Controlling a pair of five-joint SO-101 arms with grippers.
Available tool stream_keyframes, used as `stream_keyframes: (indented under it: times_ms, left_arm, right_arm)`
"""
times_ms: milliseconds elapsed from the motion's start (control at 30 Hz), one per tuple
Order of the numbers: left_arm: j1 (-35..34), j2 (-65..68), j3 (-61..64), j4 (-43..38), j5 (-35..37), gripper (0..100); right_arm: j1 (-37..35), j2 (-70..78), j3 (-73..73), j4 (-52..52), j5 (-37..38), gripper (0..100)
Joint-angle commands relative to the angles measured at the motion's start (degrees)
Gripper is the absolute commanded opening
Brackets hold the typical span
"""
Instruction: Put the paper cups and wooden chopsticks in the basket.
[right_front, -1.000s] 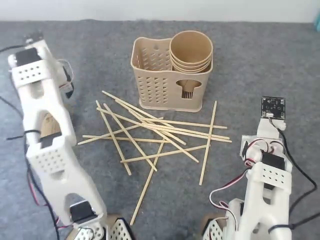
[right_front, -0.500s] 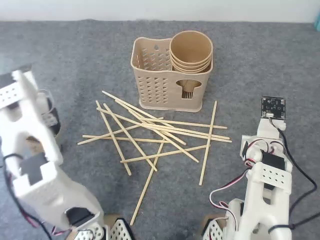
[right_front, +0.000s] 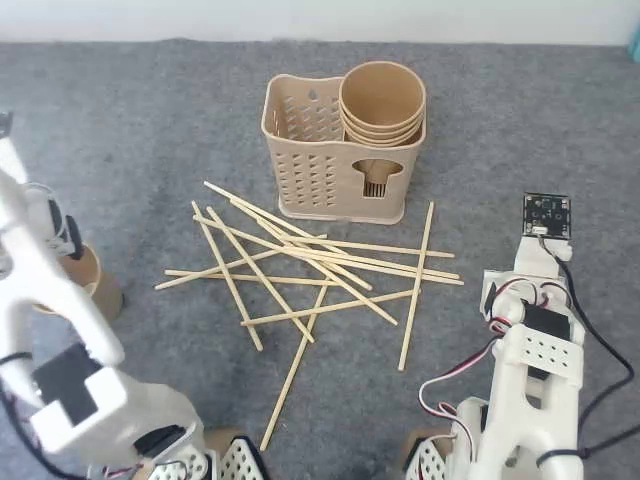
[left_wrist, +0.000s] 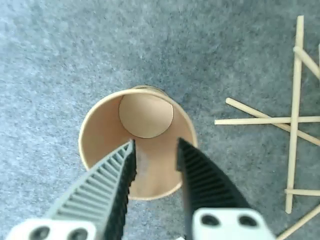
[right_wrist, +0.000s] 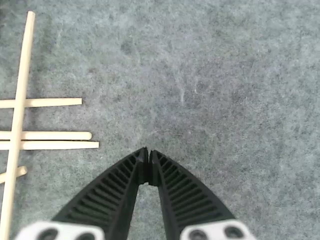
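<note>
Grey carpet under scattered chopsticks meets a pale strip.

the white left arm has been swung away from the beige perforated plastic basket, uncovering the loose brown paper cup.

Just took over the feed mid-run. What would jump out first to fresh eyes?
The tangle of wooden chopsticks sprawls on the grey carpet in front of the basket, which already holds a stack of paper cups at its right side in the high view. One loose paper cup stands at the table's left edge, with the left gripper open right over its mouth. The right gripper is shut over bare carpet.
</note>
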Motion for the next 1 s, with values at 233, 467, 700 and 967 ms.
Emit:
stream_keyframes:
  times_ms: [233,467,700,967]
  left_arm:
    - [1.8,-11.0,12.4,-4.7,-0.7,21]
    - [2.4,-11.0,26.8,-20.9,-0.4,16]
    - [4.7,-11.6,32.1,-27.1,-0.2,1]
    - [5.4,-14.9,22.3,-16.1,-0.1,1]
  right_arm:
    - [0.2,-1.6,-0.3,-0.4,0.8,0.8]
    - [0.3,-1.6,-0.3,-0.4,0.8,0.8]
    - [0.3,-1.6,-0.3,-0.4,0.8,0.8]
    - [0.4,-1.6,-0.3,-0.4,0.8,0.8]
